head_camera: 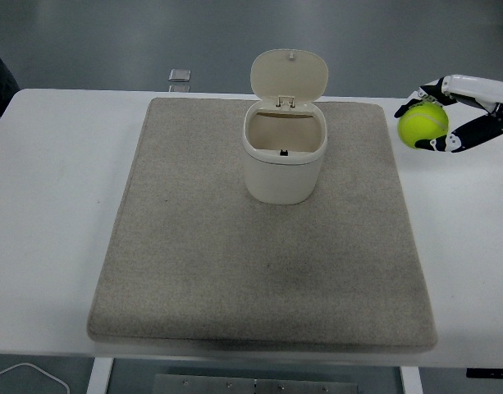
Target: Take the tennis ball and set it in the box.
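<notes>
A yellow-green tennis ball (423, 126) is held at the right edge of the picture, over the white table beyond the mat's right side. My right hand (436, 119) is shut on it, white and black fingers (471, 131) curled around its top and underside. The box is a cream bin (284, 156) with its hinged lid (289, 75) standing open, upright on the far middle of the grey mat (259, 271). Its inside shows nothing but a small dark mark. The ball is well to the right of the bin. My left hand is out of view.
A small grey square object (179, 75) is just beyond the table's far edge, behind the mat's far left corner. A white cable (25, 371) loops at the bottom left, below the table's near edge.
</notes>
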Robot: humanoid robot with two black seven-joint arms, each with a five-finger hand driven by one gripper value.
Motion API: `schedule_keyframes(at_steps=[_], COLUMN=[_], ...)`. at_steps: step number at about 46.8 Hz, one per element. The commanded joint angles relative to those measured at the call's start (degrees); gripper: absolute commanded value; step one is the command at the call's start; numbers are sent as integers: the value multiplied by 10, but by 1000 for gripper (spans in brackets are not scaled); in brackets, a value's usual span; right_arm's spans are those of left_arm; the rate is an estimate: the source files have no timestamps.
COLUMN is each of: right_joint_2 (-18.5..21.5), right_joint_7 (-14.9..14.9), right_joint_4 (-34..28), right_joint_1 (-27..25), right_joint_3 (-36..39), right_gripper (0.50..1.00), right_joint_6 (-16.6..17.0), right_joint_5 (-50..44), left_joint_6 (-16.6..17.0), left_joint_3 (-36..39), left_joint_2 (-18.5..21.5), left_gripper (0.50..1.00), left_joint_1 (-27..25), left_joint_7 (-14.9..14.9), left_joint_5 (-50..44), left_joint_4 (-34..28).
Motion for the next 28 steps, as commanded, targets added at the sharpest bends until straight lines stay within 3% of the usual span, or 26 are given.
schedule_keyframes(at_steps=[1,10,22,28], right_joint_2=[7,34,108,133], right_joint_7=[0,-2,-10,-29], right_joint_4=[7,23,23,17], right_joint_1=[12,42,58,62], right_joint_3=[0,-7,-8,-7], right_gripper=[500,500,500,500], right_joint_6=[0,6,11,7], right_joint_5=[6,25,25,26], left_joint_6=[0,0,0,0], left_joint_3=[0,0,0,0], left_joint_2=[0,0,0,0], left_gripper=[992,992,992,992], left_joint_1=[0,0,0,0], left_joint_7=[0,1,0,0], left_joint_5=[0,0,0,0], left_joint_4=[0,0,0,0])
